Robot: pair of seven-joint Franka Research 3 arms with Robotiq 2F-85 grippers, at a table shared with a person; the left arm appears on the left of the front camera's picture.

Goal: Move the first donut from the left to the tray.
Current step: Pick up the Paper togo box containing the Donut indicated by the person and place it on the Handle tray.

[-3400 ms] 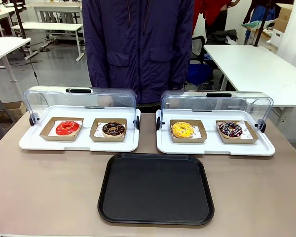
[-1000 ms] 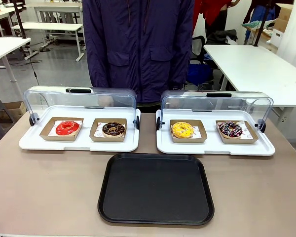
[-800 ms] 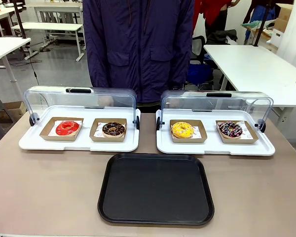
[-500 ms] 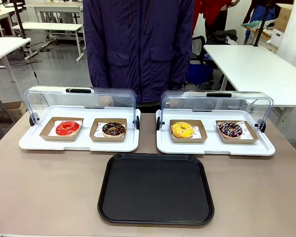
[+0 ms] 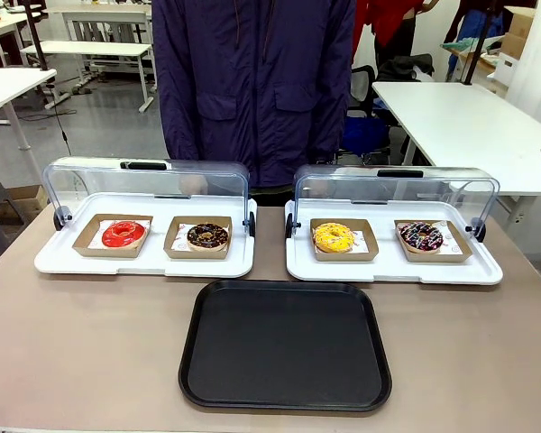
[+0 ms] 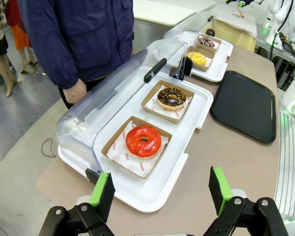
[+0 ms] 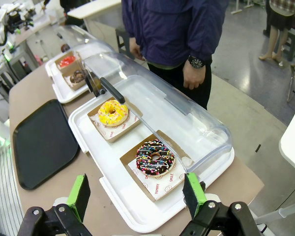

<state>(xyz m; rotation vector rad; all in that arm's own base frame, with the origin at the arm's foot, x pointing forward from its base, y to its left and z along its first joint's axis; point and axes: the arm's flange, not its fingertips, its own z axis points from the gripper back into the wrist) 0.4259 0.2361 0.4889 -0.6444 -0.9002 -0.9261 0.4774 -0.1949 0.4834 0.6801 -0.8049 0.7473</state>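
The first donut from the left (image 5: 123,234) (image 6: 143,140) is glossy red and lies in a brown cardboard box on the left white tray (image 5: 63,260), whose clear lid is swung back. The black tray (image 5: 285,345) (image 6: 246,103) lies flat in the middle of the table, nearer the robot, with nothing on it. In the left wrist view my left gripper (image 6: 161,189) hangs open above the table's end, short of the red donut. My right gripper (image 7: 137,194) stands open in its own view, above the sprinkled donut's (image 7: 155,158) end of the table.
A chocolate donut (image 5: 207,236) sits beside the red one. The right white tray (image 5: 487,271) holds a yellow donut (image 5: 333,237) and a sprinkled dark one (image 5: 421,236). A person in a dark blue jacket (image 5: 252,81) stands at the far side, hands low behind the lids.
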